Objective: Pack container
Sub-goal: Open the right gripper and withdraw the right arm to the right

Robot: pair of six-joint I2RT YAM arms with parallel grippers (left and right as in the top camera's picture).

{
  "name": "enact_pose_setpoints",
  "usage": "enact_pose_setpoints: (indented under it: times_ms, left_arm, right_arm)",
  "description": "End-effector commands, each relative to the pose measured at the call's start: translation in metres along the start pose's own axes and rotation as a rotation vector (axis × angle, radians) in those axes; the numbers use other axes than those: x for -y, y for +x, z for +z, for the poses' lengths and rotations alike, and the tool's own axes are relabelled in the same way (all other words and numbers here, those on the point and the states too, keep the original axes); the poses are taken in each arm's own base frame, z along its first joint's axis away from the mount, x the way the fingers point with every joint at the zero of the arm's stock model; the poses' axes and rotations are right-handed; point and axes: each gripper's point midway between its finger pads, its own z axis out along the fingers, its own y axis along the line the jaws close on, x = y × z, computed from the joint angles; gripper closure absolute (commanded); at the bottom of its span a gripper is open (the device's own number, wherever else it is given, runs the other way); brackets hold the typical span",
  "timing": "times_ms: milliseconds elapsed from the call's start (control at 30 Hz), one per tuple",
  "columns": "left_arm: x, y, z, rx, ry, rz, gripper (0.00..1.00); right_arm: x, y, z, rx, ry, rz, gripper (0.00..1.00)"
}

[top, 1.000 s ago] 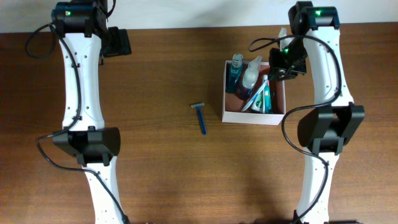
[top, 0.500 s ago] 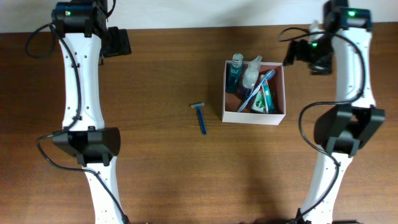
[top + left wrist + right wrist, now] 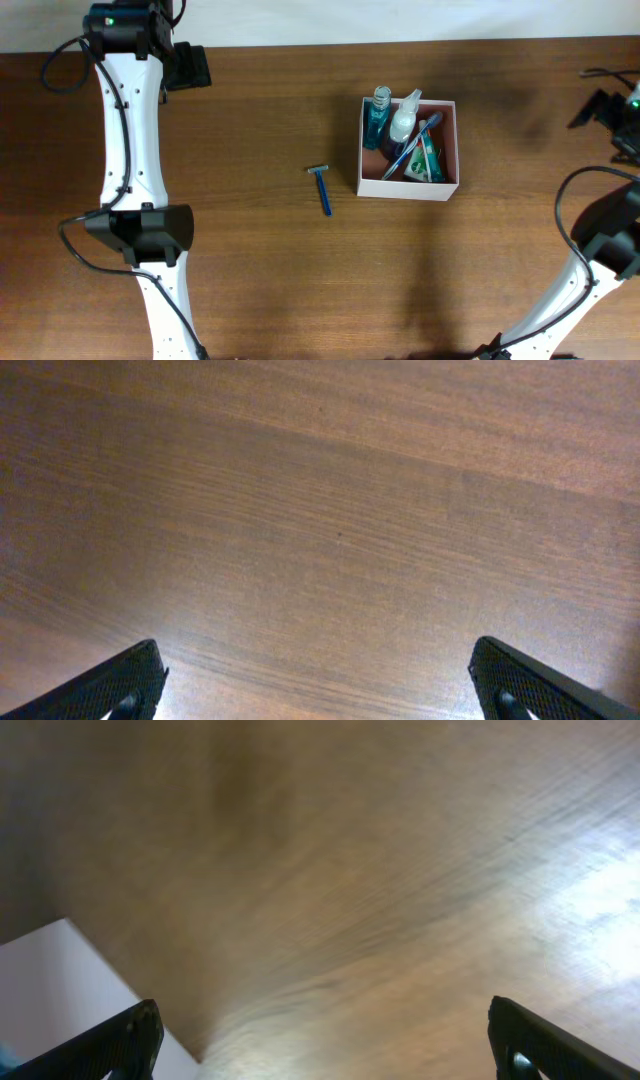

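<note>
brown wood with a fine grain makes the table point(image 3: 260, 120), and the container point(image 3: 405, 188) stands on it, upright, with thin white walls and a pinkish-brown inside. it is the landmark for all the places here.

inside the container, at its far left corner, a blue bottle point(image 3: 378, 112) stands, and just to the right of it, touching it, there is a white spray bottle point(image 3: 403, 118). a blue toothbrush point(image 3: 413, 145) lies slanted across the middle of the container, with its head toward the far side. a green packet point(image 3: 431, 160) rests at the near right corner, beside the toothbrush.

a blue razor point(image 3: 323, 187) lies flat on the wood to the left of the container, near it but apart. its head points away from the near edge of the table.

the left gripper point(image 3: 190, 68) is well to the left of the container and further back, over bare wood. in the left wrist view its two black fingers point(image 3: 110, 690) show only at the lower corners, wide apart, with nothing between them.

the right gripper point(image 3: 600, 105) is well to the right of the container, near the table's right end. in the right wrist view its fingers point(image 3: 110, 1045) are also spread wide, and only blurred wood is between them. a white surface point(image 3: 70, 990) shows at the lower left of that view; i cannot tell what it is.
</note>
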Motion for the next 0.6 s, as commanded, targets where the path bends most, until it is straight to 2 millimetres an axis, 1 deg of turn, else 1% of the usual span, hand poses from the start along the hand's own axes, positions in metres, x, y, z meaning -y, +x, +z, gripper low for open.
enact_pose_setpoints:
  times_ms: [0, 133, 233, 333, 433, 567]
  left_arm:
    - [-0.004, -0.003, -0.007, 0.020, -0.008, -0.016, 0.01]
    - [-0.004, -0.003, -0.007, 0.020, -0.008, -0.016, 0.01]
    - [-0.004, -0.003, -0.007, 0.021, -0.007, -0.016, 0.01]
    - [-0.002, -0.010, -0.007, 0.047, 0.003, -0.022, 0.01]
    - [0.009, -0.010, -0.007, 0.045, 0.066, -0.022, 0.01]
    - [0.039, 0.001, -0.012, -0.014, 0.241, -0.014, 0.01]
  right_arm:
    - [0.018, 0.005, -0.002, -0.004, 0.060, 0.021, 0.01]
    - [0.027, 0.013, 0.008, -0.045, 0.066, 0.041, 0.01]
    - [0.027, 0.014, 0.010, -0.052, 0.067, 0.042, 0.01]
    - [0.027, 0.014, 0.010, -0.052, 0.067, 0.042, 0.01]
    - [0.027, 0.014, 0.010, -0.052, 0.067, 0.042, 0.01]
    - [0.026, 0.014, 0.010, -0.052, 0.063, 0.042, 0.01]
